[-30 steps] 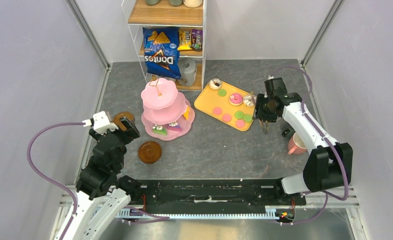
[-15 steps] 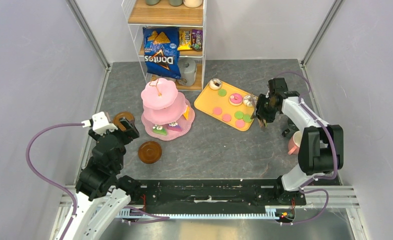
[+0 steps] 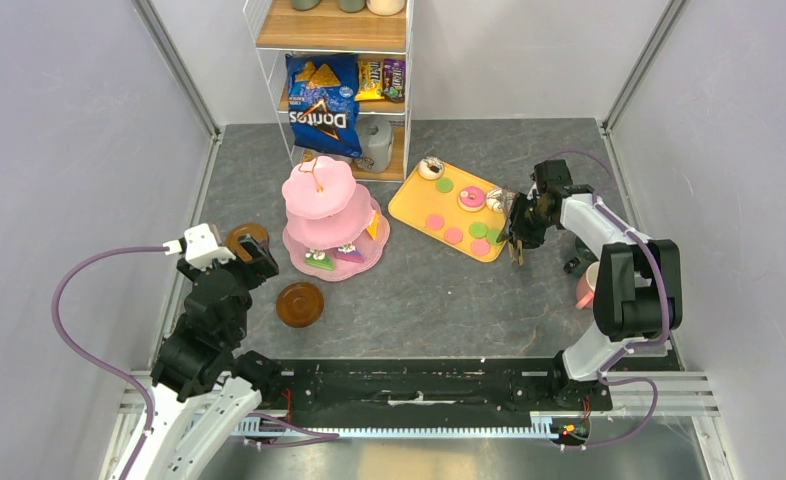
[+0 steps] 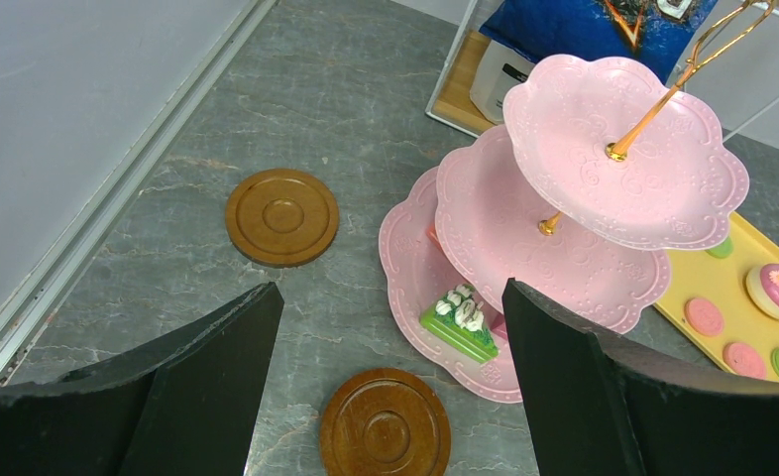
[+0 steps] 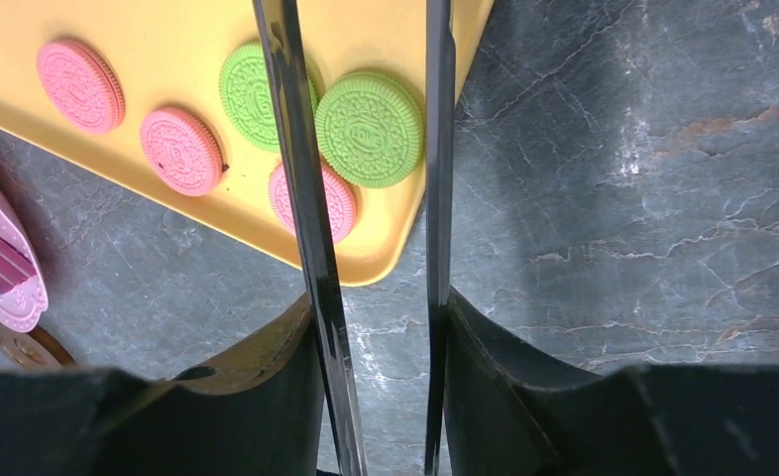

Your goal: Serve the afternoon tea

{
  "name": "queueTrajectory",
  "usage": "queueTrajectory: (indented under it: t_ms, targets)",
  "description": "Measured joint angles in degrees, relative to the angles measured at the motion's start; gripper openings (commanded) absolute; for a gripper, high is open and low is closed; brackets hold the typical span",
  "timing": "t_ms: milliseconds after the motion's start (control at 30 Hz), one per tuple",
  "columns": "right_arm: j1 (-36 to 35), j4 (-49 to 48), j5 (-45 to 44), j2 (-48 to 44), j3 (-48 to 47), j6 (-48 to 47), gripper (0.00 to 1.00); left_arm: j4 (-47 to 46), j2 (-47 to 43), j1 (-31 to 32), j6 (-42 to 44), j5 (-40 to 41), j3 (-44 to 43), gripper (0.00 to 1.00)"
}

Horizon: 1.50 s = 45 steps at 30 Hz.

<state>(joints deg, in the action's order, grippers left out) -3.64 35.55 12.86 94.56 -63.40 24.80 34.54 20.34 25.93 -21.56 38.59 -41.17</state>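
Note:
My right gripper (image 5: 379, 307) is shut on the metal tongs (image 5: 304, 188), one blade against each jaw. The blades straddle a green macaron (image 5: 369, 129) on the yellow tray (image 5: 167, 40), beside another green macaron (image 5: 245, 97) and pink macarons (image 5: 179, 151). In the top view this gripper (image 3: 522, 222) hangs over the tray's near right corner; donuts (image 3: 471, 198) lie further back. The pink three-tier stand (image 3: 327, 215) has cake slices (image 4: 457, 322) on its bottom tier. My left gripper (image 4: 389, 288) is open and empty, above two brown saucers (image 4: 282, 216) (image 4: 386, 428).
A pink mug (image 3: 594, 288) sits at the right, behind my right arm, with a small dark object (image 3: 573, 265) next to it. The shelf unit (image 3: 331, 30) at the back holds the blue Doritos bag (image 3: 322, 105). Grey walls close in both sides.
My right gripper has come down lower, over the tray's corner, and the tongs have been squeezed narrower. The left arm has not moved.

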Motion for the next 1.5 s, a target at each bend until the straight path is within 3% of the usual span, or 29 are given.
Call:
queueTrajectory:
  t_ms: [900,1067,1500]
  targets:
    - [-1.2,5.4,-5.7,-12.9,0.2,-2.0,0.39,0.0,0.0,0.0,0.0,0.0,0.0,0.9]
    - [-5.4,6.1,-6.3,-14.9,-0.3,-2.1,0.39,0.0,0.0,0.0,0.0,0.0,0.0,0.9]
    - [-24.1,4.3,-6.4,-14.3,-10.3,-0.6,0.38,0.0,0.0,0.0,0.0,0.0,0.0,0.9]
